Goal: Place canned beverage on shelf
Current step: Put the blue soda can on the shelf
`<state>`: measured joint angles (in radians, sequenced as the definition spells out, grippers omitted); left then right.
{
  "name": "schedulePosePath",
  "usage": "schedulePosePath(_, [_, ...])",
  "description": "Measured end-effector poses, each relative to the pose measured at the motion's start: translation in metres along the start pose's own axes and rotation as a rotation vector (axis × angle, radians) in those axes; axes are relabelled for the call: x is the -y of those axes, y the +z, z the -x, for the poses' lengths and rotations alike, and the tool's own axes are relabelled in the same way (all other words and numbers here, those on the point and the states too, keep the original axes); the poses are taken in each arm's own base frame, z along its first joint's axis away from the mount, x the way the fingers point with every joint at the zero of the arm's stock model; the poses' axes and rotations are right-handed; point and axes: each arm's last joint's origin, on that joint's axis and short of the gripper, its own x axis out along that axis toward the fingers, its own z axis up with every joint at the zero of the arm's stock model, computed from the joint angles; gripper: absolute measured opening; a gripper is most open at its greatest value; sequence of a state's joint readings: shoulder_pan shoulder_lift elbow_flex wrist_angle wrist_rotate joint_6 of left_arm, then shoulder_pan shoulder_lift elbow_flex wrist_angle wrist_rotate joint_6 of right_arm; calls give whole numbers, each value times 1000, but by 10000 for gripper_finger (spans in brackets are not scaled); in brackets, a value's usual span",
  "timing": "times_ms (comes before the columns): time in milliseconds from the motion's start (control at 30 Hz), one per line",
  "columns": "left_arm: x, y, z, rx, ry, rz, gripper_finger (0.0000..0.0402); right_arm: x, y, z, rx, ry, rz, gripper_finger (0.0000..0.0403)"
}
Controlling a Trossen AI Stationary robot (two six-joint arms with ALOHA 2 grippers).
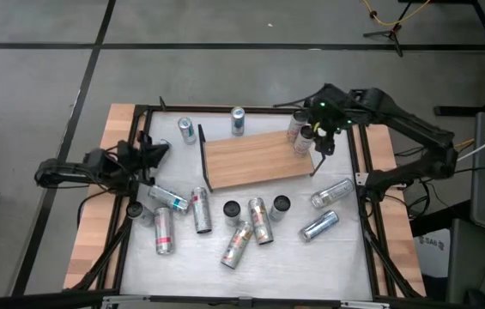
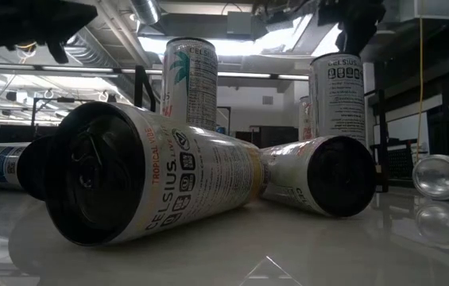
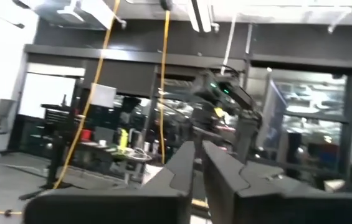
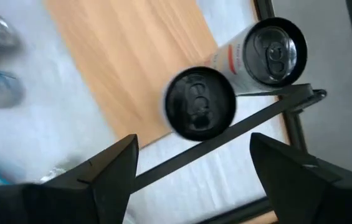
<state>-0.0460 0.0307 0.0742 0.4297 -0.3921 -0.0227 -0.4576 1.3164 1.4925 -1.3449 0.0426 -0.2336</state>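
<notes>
**Technician A:** Light-brown wood identifies the shelf (image 1: pixel 257 160); where does it sit on the white worktop (image 1: pixel 345 257)?

**Technician B:** It lies flat toward the far side, with a black wire frame end at each short side. Two upright cans stand at its right end: a black-topped can (image 4: pixel 200 102) and, just beside it, another black-topped can (image 4: pixel 268 53).

**Technician A:** State of the right gripper (image 4: pixel 191 165)?

**Technician B:** It hangs directly above those two cans. Its fingers (image 4: pixel 110 168) stand wide apart and hold nothing.

**Technician A:** And the left gripper (image 1: pixel 158 152)?

**Technician B:** It is positioned at the worktop's left edge, clear of the shelf. Its fingers (image 3: pixel 182 171) are nearly together, with only a thin gap between them, and nothing is between them.

**Technician A:** Remaining cans?

**Technician B:** Two more stand upright behind the shelf. Several lie on their sides on the near half of the worktop, including a Celsius can (image 2: pixel 149 183) closest to the low camera.
</notes>
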Motion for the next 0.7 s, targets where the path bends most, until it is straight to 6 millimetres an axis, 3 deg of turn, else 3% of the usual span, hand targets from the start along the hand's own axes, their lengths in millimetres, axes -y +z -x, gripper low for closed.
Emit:
schedulePosePath(200, [5, 30, -18, -7, 105, -20, 118, -2, -7, 13, 47, 7, -3, 303])
schedulePosePath(467, [18, 55, -64, -108, 357, -72, 244, -2, -9, 15, 58, 7, -4, 303])
schedulePosePath(567, [25, 68, -86, -108, 422, -84, 269, -2, -8, 15, 65, 8, -3, 303])
schedulePosePath(700, [34, 83, -115, -110, 379, -93, 278, -2, -8, 15, 66, 18, -3, 303])
